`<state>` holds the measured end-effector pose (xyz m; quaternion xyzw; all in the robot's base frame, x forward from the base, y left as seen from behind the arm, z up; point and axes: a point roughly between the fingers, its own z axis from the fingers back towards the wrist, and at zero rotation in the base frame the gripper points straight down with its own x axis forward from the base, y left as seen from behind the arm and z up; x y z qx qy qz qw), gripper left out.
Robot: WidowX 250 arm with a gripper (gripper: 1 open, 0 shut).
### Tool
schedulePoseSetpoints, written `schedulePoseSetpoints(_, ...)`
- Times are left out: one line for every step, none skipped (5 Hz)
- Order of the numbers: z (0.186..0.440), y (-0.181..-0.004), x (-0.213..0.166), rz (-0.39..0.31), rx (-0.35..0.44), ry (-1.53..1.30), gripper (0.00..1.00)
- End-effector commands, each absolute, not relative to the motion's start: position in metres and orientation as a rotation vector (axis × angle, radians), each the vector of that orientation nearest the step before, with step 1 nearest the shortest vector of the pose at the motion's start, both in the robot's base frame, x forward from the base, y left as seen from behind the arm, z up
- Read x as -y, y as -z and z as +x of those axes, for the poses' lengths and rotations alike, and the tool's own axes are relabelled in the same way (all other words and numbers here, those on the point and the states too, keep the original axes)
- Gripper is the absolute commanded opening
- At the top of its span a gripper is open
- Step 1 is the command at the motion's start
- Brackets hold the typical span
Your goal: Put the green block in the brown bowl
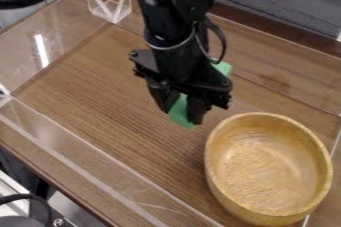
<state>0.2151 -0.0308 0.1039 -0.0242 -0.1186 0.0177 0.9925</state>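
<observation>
My gripper (185,108) hangs above the wooden table, shut on the green block (182,113). The block is held tilted between the black fingers; its lower end pokes out below them and its upper end shows green behind the gripper's right side. The brown bowl (217,157), round, light wood with a thick rim, rests on the table to the front right of the gripper. It holds nothing. The block hangs just beyond the bowl's upper left rim, outside it.
Clear acrylic walls (80,176) fence the wooden tabletop (94,97) on all sides. A clear plastic stand (107,4) sits at the back left, outside the wall. Black cables (27,209) lie at the lower left corner.
</observation>
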Motion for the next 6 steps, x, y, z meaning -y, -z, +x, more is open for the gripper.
schedulePoseSetpoints(0.218,-0.111,0.027,-0.051,0.280,-0.047,0.00)
schedulePoseSetpoints(0.217,-0.111,0.024,-0.051,0.285,-0.054,0.00)
schedulePoseSetpoints(0.217,-0.111,0.022,-0.051,0.288,-0.061,0.00)
schedulePoseSetpoints(0.231,-0.113,0.016,-0.046,0.301,-0.054,0.00)
schedulePoseSetpoints(0.249,-0.119,0.011,-0.039,0.320,-0.039,0.00)
schedulePoseSetpoints(0.273,-0.126,0.005,-0.028,0.355,-0.018,0.00)
